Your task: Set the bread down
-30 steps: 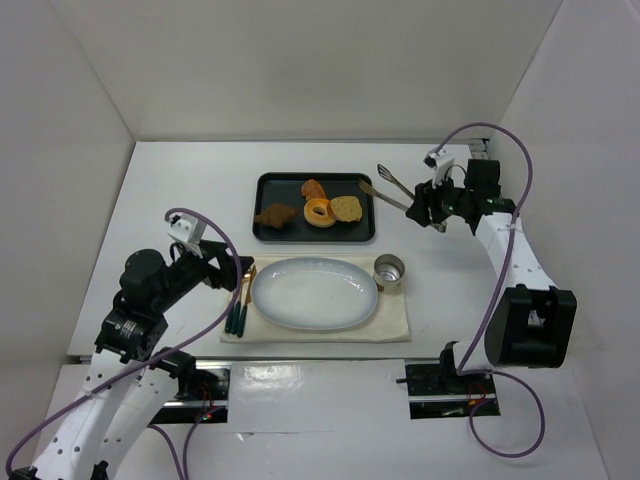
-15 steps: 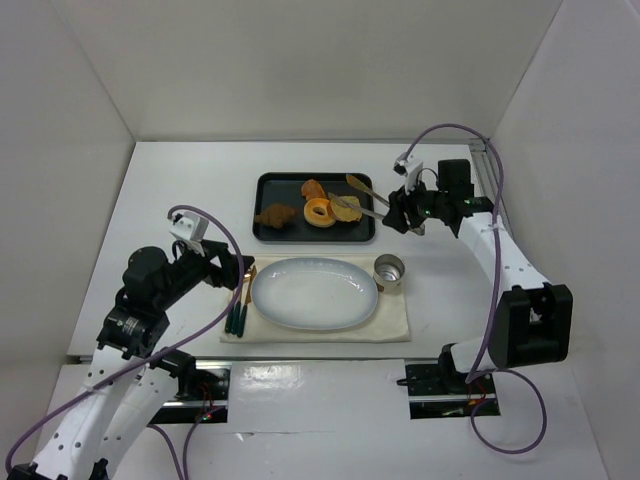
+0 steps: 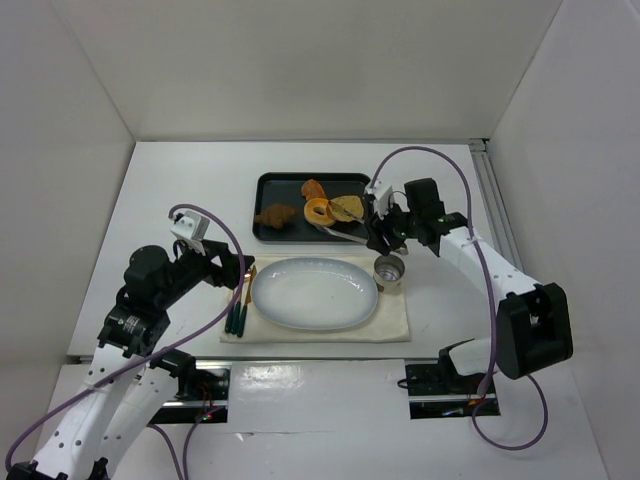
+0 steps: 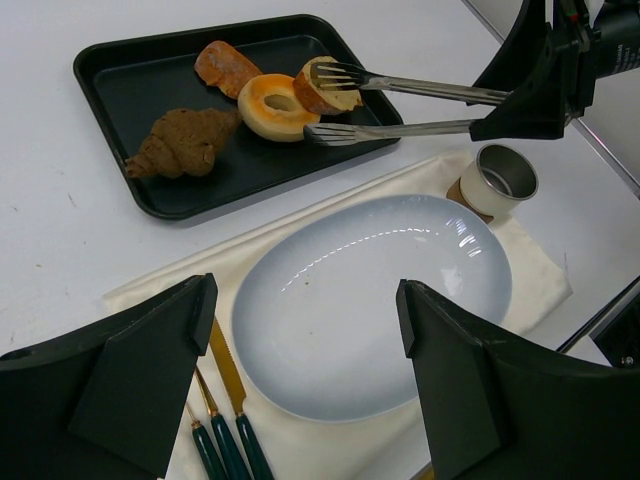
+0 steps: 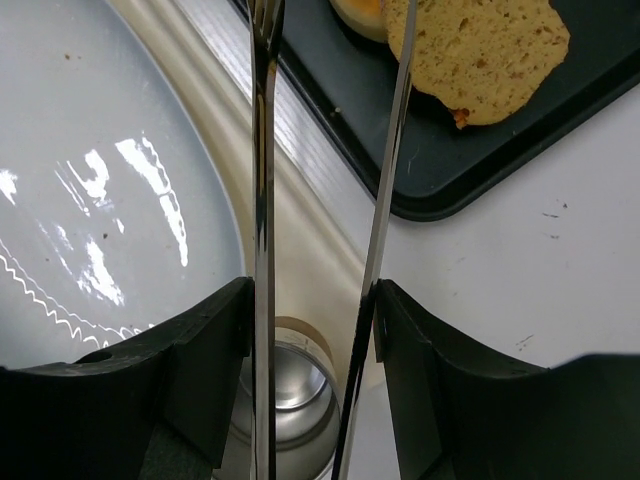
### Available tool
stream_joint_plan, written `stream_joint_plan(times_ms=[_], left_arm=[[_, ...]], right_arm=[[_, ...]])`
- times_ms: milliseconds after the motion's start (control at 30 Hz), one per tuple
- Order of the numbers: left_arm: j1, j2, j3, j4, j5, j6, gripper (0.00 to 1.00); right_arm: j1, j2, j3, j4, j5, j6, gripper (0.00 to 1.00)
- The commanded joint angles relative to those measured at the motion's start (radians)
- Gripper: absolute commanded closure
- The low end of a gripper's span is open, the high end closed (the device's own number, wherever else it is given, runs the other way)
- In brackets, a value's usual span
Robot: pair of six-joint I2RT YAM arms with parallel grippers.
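The bread [image 3: 347, 207] [image 4: 330, 95] [image 5: 490, 50] lies at the right end of the black tray [image 3: 270, 190] [image 4: 130, 70], leaning on an orange ring doughnut [image 3: 319, 212] [image 4: 272, 105]. My right gripper [image 3: 380, 232] [image 4: 530, 95] [image 5: 310, 310] is holding metal tongs [image 3: 340, 232] [image 4: 420, 90] [image 5: 263, 150], whose arms stand apart. One tong tip rests on top of the bread; the other hangs by the tray's near rim. My left gripper [image 3: 232, 270] [image 4: 305, 330] is open above the table, left of the white oval plate [image 3: 315, 293] [image 4: 370, 290], holding nothing.
The tray also holds a dark brown pastry [image 3: 275, 215] [image 4: 185, 140] and an orange-brown piece [image 3: 313, 188] [image 4: 225, 65]. A metal cup [image 3: 389, 270] [image 4: 497, 178] [image 5: 290, 390] stands under my right gripper. Green-handled cutlery [image 3: 240, 300] [image 4: 235, 420] lies left of the plate on a cream cloth [image 3: 395, 320].
My right arm has swung left from the table's right side, bringing the tongs over the tray's right end to the bread. The left arm has barely moved.
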Motion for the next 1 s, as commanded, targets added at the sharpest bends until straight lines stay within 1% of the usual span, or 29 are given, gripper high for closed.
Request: stream_joint_plan(times_ms=[0,433,667,967], left_arm=[[-0.002,-0.005,0.003,0.041,0.002,0.016,0.10],[-0.002,-0.005,0.003,0.041,0.002,0.016,0.10],[-0.002,0.004,0.003,0.041,0.002,0.016,0.10],[-0.002,0.004,0.003,0.041,0.002,0.016,0.10]], right_arm=[[0.024,-0.050,-0.019,0.102,0.062,0.007,0.40],[0.024,-0.110,-0.008,0.104,0.071,0.007,0.40],[0.024,-0.101,-0.037,0.147,0.089,0.007,0.40],[0.035,-0.050,-0.056,0.197,0.118,0.007,0.40]])
